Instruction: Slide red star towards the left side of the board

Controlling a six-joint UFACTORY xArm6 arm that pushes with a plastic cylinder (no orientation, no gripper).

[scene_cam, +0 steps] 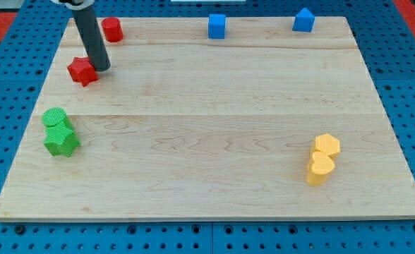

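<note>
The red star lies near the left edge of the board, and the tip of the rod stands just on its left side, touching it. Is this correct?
Not quite. In the camera view, my tip stands on the right side of the red star, not the left. The rest holds: the star lies near the board's left edge, and the tip seems to touch it.

The dark rod comes down from the view's top left edge, leaning slightly so that its lower end sits further toward the view's right than its upper part. My tip (100, 68) rests on the board surface in the upper left area of the view.
</note>
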